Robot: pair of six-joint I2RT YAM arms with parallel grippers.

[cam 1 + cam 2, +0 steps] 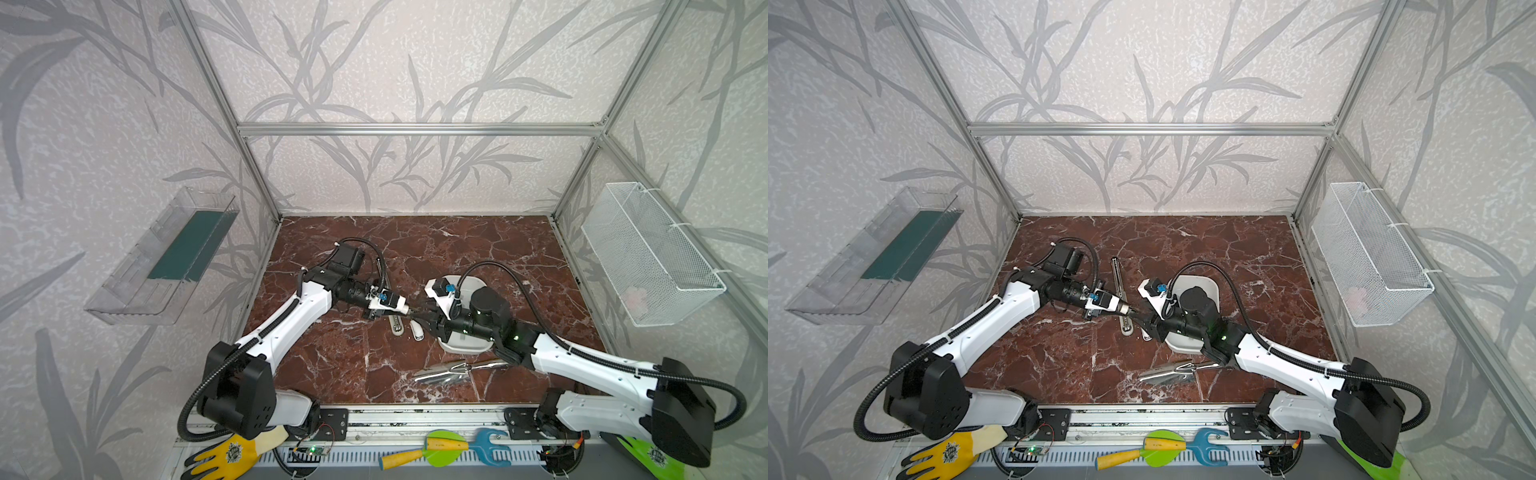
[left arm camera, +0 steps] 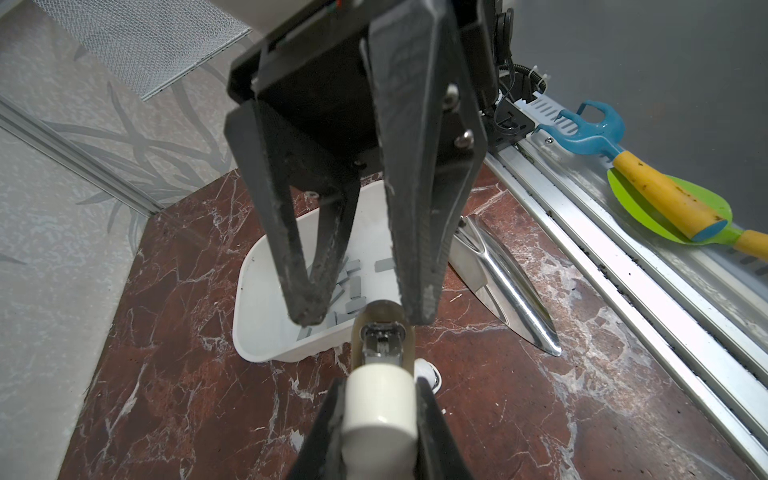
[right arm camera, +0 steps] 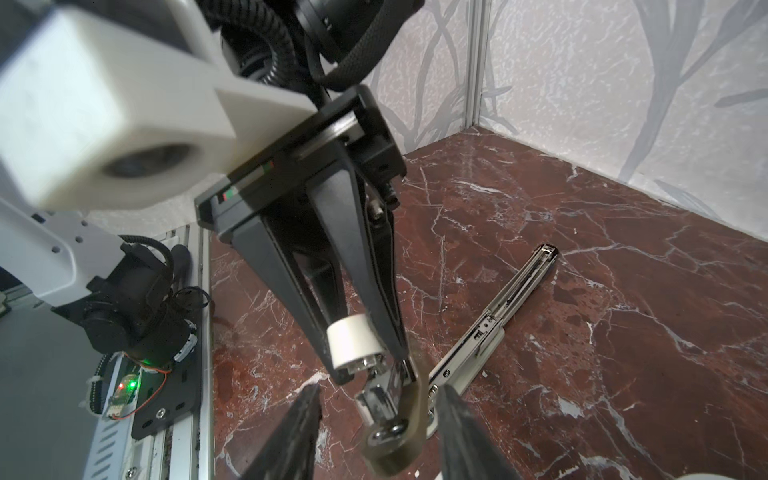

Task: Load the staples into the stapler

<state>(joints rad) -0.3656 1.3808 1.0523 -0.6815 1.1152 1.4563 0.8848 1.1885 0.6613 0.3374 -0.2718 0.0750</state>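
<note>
The stapler [image 3: 511, 303] lies opened on the marble floor, its long metal rail [image 1: 1116, 278] pointing toward the back wall. My left gripper [image 2: 381, 390] is shut on the stapler's white top part [image 2: 380, 415] and holds it up in the air, tan part and all. My right gripper [image 3: 378, 399] meets it from the opposite side, open. Its fingers stand either side of the stapler's tan front end [image 3: 409, 415] with a gap on each side. Several small grey staples [image 2: 353, 286] lie loose in a white tray [image 2: 249, 324] just behind the right gripper. In both top views the grippers meet mid-table [image 1: 409, 311].
A shiny metal scoop [image 1: 449, 372] lies near the front, right of centre. The white tray [image 1: 461, 347] sits under the right wrist. A wire basket [image 1: 652, 257] hangs on the right wall and a clear shelf [image 1: 162, 257] on the left. Toy tools [image 1: 444, 451] and a glove [image 1: 228, 455] lie on the front rail.
</note>
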